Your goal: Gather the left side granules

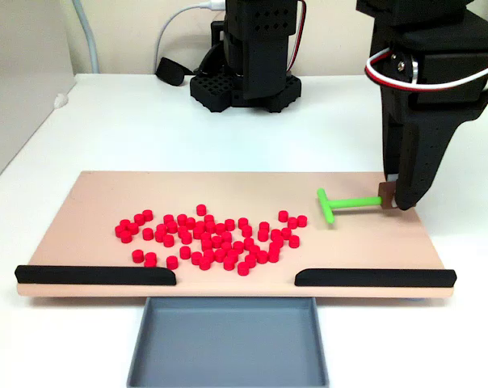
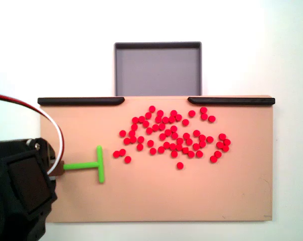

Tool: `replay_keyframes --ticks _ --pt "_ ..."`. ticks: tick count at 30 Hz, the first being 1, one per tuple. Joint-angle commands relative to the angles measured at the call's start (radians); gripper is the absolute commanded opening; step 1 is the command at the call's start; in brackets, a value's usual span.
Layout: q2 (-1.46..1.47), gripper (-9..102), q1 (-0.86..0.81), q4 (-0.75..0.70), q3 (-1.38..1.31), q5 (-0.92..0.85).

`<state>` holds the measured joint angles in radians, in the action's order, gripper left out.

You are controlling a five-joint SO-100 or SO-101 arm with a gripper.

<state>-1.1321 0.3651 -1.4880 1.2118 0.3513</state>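
Granules point(image 1: 212, 237) lie well apart from the claw point(image 1: 387, 200), clamped on the green stick point(image 1: 349, 205).

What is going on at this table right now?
A robot arm's gripper holds the handle end of a green T-shaped stick on a tan board. The red granules lie scattered mid-board, apart from the stick's crossbar. The grey tray beyond the gap between two black rails holds none.

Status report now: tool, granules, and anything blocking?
Tool shut on green stick by its handle end. Granules scattered mid-board, none in grey tray. Path clear.
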Motion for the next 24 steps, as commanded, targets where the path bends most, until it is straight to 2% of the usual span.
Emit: replay_keyframes --ticks 1,24 --pt "-0.006 0 -0.015 0.002 -0.029 -0.009" --pt "0.032 0 -0.023 0.028 -0.032 0.009"
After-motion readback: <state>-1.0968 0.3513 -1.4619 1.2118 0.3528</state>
